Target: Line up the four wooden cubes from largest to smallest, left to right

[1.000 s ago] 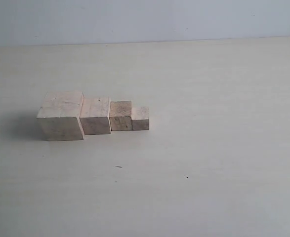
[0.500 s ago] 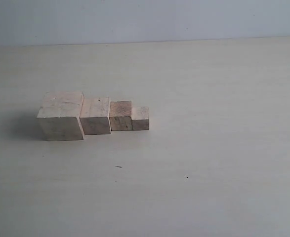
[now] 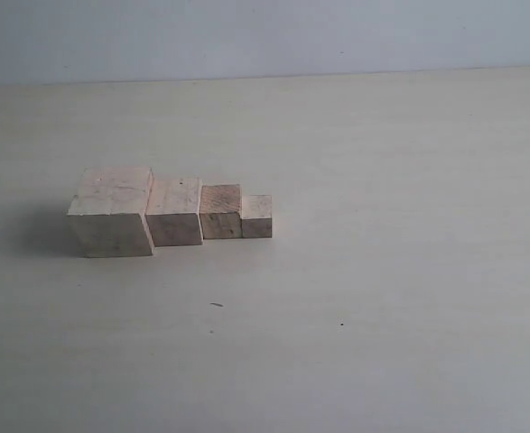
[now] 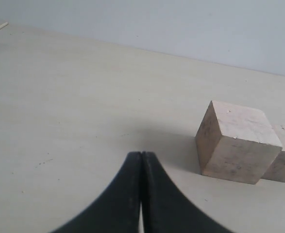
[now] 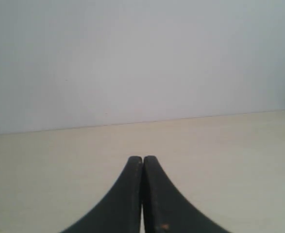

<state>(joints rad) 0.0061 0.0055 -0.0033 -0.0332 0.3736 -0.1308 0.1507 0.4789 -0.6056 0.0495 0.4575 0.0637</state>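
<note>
The cubes haven't moved: they sit touching, largest to smallest, with left gripper (image 4: 141, 159) and right gripper (image 5: 142, 161) pressed together and empty, so the task looks done.

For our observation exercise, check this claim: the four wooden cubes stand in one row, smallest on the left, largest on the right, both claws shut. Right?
The order is reversed: the exterior view shows the largest cube on the left and the smallest cube on the right. One row, with left claw and right claw shut, holds.
</note>
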